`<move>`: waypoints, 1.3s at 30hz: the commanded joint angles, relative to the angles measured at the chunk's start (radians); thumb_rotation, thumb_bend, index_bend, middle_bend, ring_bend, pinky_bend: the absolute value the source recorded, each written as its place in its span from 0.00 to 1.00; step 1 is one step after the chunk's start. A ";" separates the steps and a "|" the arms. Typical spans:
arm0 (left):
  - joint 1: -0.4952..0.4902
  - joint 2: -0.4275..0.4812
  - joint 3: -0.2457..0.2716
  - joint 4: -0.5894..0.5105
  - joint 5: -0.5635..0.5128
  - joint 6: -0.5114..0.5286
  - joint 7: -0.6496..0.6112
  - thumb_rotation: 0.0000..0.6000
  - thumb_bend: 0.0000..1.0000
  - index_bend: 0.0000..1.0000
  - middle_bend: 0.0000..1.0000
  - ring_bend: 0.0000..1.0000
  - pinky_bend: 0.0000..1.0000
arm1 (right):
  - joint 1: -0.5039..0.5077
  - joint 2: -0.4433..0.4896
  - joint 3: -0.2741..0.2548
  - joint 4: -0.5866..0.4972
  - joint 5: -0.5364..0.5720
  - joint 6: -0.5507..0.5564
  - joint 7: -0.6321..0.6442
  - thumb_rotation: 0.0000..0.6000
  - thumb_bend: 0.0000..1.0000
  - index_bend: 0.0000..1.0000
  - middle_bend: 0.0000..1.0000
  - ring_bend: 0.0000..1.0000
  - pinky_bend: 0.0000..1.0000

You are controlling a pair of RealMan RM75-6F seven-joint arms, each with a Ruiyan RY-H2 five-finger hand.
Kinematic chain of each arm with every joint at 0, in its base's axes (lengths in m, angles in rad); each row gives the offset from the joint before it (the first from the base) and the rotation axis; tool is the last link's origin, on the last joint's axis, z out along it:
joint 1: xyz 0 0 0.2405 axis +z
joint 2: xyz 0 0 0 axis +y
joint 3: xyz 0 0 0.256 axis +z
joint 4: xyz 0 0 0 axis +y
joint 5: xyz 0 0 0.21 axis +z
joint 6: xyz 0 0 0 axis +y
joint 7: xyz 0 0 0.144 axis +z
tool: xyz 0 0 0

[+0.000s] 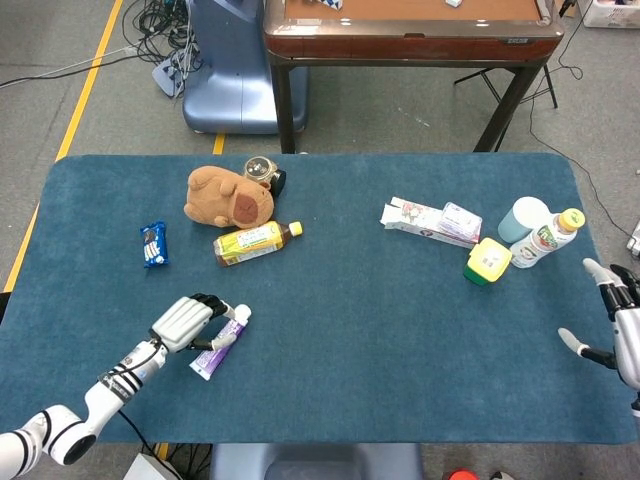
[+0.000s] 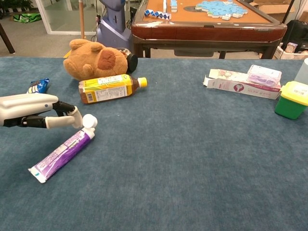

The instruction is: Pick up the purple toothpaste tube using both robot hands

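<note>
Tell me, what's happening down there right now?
Left hand open, fingertips at the purple toothpaste tube near its cap. Tube flat on the table, not lifted. Right hand open, far off at the table's edge. Nothing in the way.

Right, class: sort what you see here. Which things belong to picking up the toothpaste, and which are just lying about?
Part of the job:
purple toothpaste tube
left hand, touching the tube near its cap
right hand, open at the table's far right edge

Lying about:
brown plush toy
yellow drink bottle
blue snack packet
green container
toothpaste box
</note>
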State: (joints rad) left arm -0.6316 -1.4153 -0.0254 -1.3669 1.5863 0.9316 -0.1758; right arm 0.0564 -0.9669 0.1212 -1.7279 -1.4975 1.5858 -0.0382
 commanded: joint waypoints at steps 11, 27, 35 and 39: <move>0.008 -0.022 0.011 -0.024 0.060 0.133 0.062 1.00 0.18 0.16 0.28 0.22 0.22 | 0.002 -0.012 -0.002 0.030 -0.001 -0.013 0.034 1.00 0.04 0.12 0.24 0.15 0.21; 0.038 -0.097 0.038 -0.019 0.062 0.196 0.134 1.00 0.18 0.00 0.03 0.06 0.17 | -0.018 -0.003 -0.015 0.014 -0.004 -0.002 0.033 1.00 0.04 0.12 0.24 0.15 0.21; 0.066 -0.139 0.051 0.046 0.137 0.329 0.094 1.00 0.18 0.00 0.00 0.00 0.14 | -0.029 -0.001 -0.021 0.001 -0.007 0.007 0.022 1.00 0.04 0.12 0.24 0.15 0.21; 0.071 -0.129 0.080 0.050 0.166 0.341 0.091 1.00 0.18 0.00 0.00 0.00 0.10 | -0.030 -0.002 -0.022 -0.001 -0.006 0.002 0.020 1.00 0.04 0.12 0.24 0.15 0.21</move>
State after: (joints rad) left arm -0.5635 -1.5470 0.0459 -1.3206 1.7439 1.2675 -0.0834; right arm 0.0264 -0.9686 0.0991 -1.7287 -1.5036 1.5886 -0.0172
